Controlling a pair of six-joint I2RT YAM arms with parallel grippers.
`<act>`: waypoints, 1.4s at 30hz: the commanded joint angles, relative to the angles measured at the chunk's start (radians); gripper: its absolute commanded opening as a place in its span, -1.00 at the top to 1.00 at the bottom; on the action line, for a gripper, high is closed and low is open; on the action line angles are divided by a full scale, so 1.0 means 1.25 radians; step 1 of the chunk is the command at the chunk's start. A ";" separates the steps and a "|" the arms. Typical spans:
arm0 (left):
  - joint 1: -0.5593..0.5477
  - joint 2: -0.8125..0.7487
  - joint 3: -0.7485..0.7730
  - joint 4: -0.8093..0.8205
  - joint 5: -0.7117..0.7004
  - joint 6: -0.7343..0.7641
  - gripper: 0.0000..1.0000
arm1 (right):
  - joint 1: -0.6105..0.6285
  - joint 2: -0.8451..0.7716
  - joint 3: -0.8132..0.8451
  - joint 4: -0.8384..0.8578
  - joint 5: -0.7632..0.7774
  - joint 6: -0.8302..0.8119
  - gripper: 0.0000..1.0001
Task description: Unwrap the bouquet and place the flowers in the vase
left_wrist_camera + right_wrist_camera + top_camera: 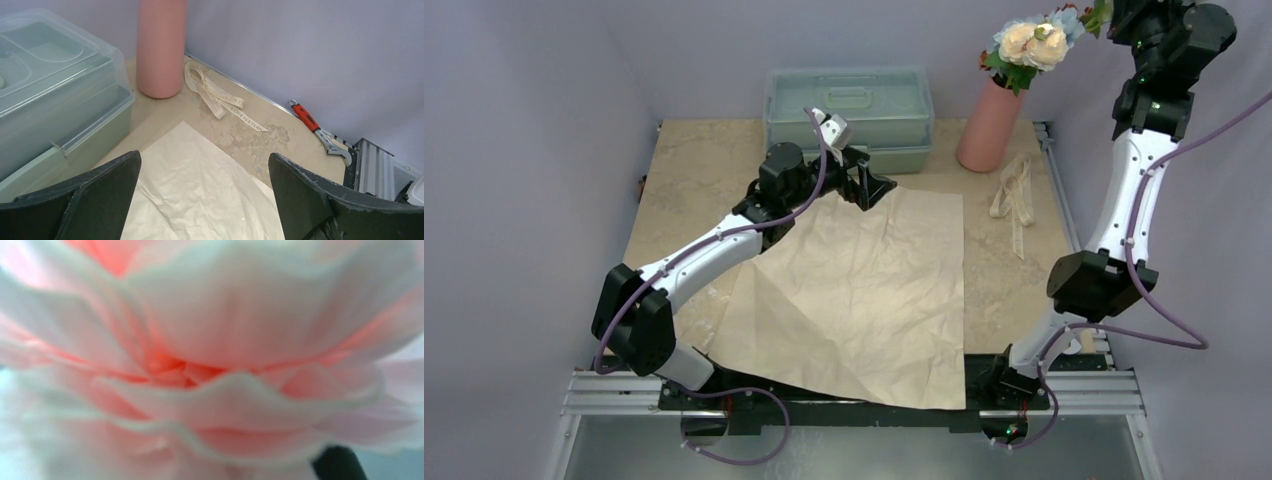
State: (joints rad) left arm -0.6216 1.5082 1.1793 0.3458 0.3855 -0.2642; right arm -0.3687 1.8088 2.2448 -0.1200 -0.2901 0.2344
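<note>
vase (989,125): matt, smooth, salmon-pink finish
flowers (1036,42): soft cloth-like petals, matt
paper (874,290): tan kraft sheet, matt, creased
ribbon (220,100): cream cloth, printed lettering
box (849,105): translucent grey-green plastic, faint sheen
counter (694,170): beige stone-look surface, mottled, dull
wrench (317,132): bare metal head, red grip
left tool (204,154): black plastic, matt, scuffed edges

Two arms are reaching over one table (686,165): the left arm (714,245) at left, the right arm (1129,190) at right. One vase (989,125) is standing at upper right, holding one bunch of flowers (1034,45) with at least three blooms showing, and one sheet of paper (864,290) is lying at centre. One ribbon (1014,190) is lying right of it, one lidded box (849,105) is sitting at upper centre, and one red-handled wrench (317,132) is lying at the right of the left wrist view.
</note>
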 commanded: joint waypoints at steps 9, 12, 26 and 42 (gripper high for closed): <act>0.022 0.003 0.003 0.016 0.004 0.012 -1.00 | 0.063 0.031 -0.023 0.000 0.065 -0.050 1.00; 0.027 0.005 0.005 0.009 0.007 0.009 -1.00 | 0.069 0.041 -0.043 0.000 0.062 -0.045 1.00; 0.041 0.011 0.002 0.002 0.020 0.008 -1.00 | 0.101 0.098 -0.102 -0.018 0.058 -0.046 1.00; 0.065 0.018 0.003 -0.005 0.031 0.001 -1.00 | 0.126 0.152 -0.148 -0.010 0.060 -0.037 1.00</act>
State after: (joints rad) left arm -0.5560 1.5307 1.1793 0.3187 0.4076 -0.2684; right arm -0.2180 1.9987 2.0796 -0.1406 -0.2192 0.1894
